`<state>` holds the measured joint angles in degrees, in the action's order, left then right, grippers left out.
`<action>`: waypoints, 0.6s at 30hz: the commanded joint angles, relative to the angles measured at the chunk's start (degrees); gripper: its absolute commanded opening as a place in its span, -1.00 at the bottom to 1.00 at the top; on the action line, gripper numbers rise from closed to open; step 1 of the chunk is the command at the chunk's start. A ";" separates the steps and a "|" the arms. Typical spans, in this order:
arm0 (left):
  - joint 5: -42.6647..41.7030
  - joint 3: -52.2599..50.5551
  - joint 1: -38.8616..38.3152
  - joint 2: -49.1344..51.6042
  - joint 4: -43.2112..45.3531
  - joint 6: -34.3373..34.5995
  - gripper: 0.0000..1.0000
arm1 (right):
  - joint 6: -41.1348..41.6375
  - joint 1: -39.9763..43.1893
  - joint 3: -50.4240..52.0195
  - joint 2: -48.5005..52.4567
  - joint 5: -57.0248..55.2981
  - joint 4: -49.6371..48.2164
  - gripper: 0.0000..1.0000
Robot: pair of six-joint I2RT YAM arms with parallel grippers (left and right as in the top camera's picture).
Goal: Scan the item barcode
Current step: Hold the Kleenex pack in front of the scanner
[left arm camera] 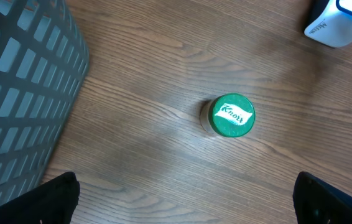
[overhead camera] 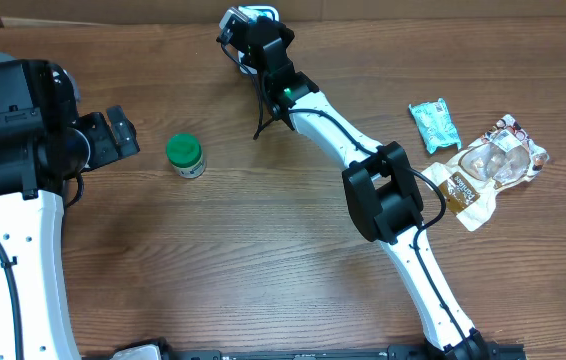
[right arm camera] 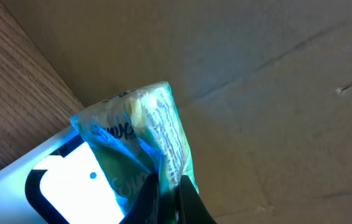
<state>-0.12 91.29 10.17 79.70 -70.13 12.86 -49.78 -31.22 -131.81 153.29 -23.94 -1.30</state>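
In the right wrist view a crinkled packet [right arm camera: 157,121] with small printed text is pinched between my right gripper's [right arm camera: 170,183] black fingers, which are shut on its lower edge. Blue-green light tints the packet. It hangs just above and against the glowing window of the white scanner [right arm camera: 64,183]. Seen from overhead, the right gripper [overhead camera: 255,40] sits over the scanner [overhead camera: 238,17] at the table's far edge, hiding the packet. My left gripper [overhead camera: 113,135] stands open at the left, its fingers [left arm camera: 58,199] wide apart over bare wood.
A green-lidded jar [overhead camera: 185,155] [left arm camera: 229,116] stands upright just right of the left gripper. A grey mesh basket [left arm camera: 20,81] is at the far left. A teal packet [overhead camera: 434,125] and a clear snack bag [overhead camera: 488,165] lie at the right. Cardboard wall [right arm camera: 275,93] backs the scanner.
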 commanded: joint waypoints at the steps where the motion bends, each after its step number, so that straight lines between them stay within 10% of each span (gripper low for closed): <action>1: 0.72 0.35 0.31 -1.01 0.04 -1.31 0.99 | -0.02 -0.33 -0.52 0.28 -0.87 -0.68 -0.92; 18: 0.70 0.35 0.31 -1.01 0.04 -1.31 0.99 | 5.25 -1.73 -0.52 -7.45 -2.86 4.59 -0.92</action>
<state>-0.12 91.29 10.17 79.70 -70.13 12.88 -49.34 -31.92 -131.81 152.77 -29.15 1.08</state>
